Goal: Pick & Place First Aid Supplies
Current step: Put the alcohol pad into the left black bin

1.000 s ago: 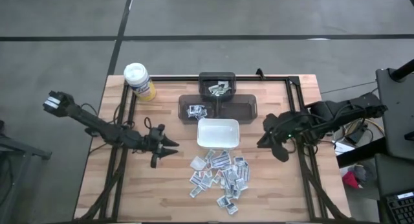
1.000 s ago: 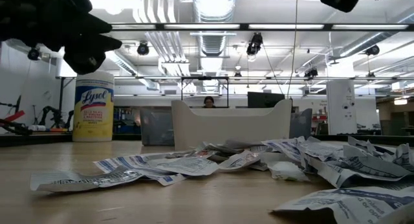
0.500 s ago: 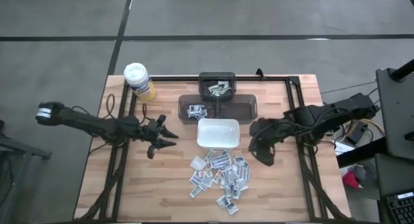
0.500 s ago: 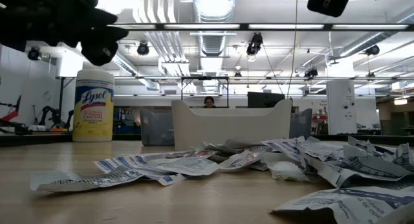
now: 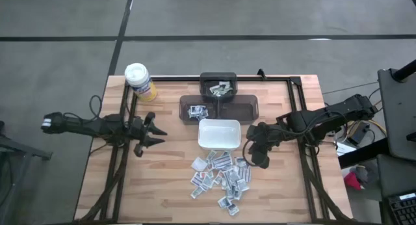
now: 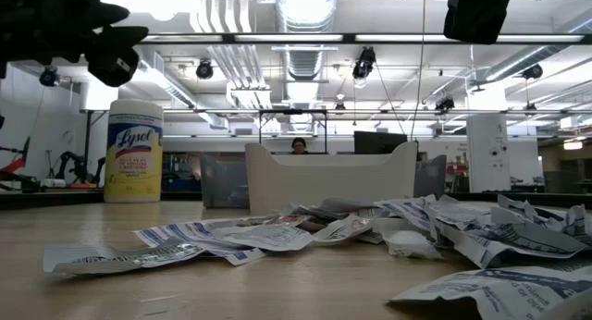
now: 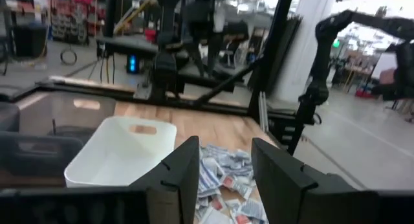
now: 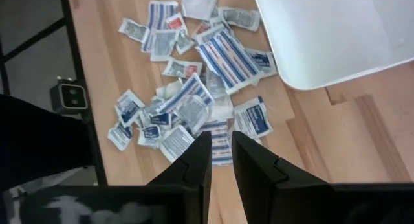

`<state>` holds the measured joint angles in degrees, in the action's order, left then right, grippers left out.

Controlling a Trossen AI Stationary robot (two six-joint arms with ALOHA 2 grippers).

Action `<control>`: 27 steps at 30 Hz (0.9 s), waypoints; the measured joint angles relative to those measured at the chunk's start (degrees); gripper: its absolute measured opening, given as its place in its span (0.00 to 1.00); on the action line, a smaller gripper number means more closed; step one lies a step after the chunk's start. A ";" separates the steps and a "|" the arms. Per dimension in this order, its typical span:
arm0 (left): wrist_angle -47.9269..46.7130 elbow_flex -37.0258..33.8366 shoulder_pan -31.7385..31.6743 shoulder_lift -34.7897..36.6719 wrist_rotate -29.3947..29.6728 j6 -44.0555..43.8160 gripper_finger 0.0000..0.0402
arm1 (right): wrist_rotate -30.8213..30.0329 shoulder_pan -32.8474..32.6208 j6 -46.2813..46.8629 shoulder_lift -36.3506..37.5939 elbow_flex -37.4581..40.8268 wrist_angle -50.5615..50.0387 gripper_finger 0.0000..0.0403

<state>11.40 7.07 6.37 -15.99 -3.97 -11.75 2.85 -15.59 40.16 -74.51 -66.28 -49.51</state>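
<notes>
The wooden surface (image 5: 130,186) carries everything, framed by a dark rail along its edges. Largest of the loose things is the cluster of dark bins (image 5: 218,100) at the far middle, two of which already hold a few packets, which suggests they serve as the sorting places. Just nearer than them sits the white dish (image 5: 219,134), empty as far as the high view shows, standing between the bins and the pile. A yellow canister (image 5: 140,82) with a white lid stands at the far left corner, well apart from the work.

The first aid supplies (image 5: 221,176) lie as a loose heap of small flat packets on the near middle of the surface, just beside the dish's near edge, overlapping one another; from table height they look crumpled and partly lifted, so single packets may be hard to separate.

The right hand (image 5: 253,153) hangs above the right edge of the heap, beside the dish's near right corner. Its wrist camera looks straight down on the packets, fingers (image 8: 194,162) standing narrow with a slim gap and nothing between them, a posture that seems set for pinching one thin packet.

The left hand (image 5: 151,131) waits over the left part of the surface, well apart from the heap, pointing toward the dish, its fingers (image 7: 184,169) spread moderately and empty.
</notes>
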 joint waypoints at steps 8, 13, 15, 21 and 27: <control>-3.60 -2.73 0.04 6.27 0.06 -0.32 0.34 | 0.40 0.02 -0.47 -5.59 -0.02 -0.06 0.15; -3.35 -4.38 0.04 7.97 0.11 -0.34 0.34 | 0.53 0.05 -0.55 -9.10 -0.02 -0.07 0.15; -3.74 -4.68 0.04 8.20 0.13 -0.37 0.34 | 0.63 0.11 -0.65 -10.13 -0.02 -0.37 0.16; -4.74 -4.68 0.04 8.18 0.15 -1.26 0.34 | 0.61 0.55 -1.38 -11.97 -0.01 -3.29 0.26; -4.81 -4.68 0.04 8.16 0.20 -0.54 0.34 | -1.26 0.61 -3.95 -12.25 1.62 -1.97 0.39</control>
<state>6.59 2.39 6.42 -7.84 -3.77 -12.29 1.60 -14.98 36.21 -86.76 -64.66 -51.48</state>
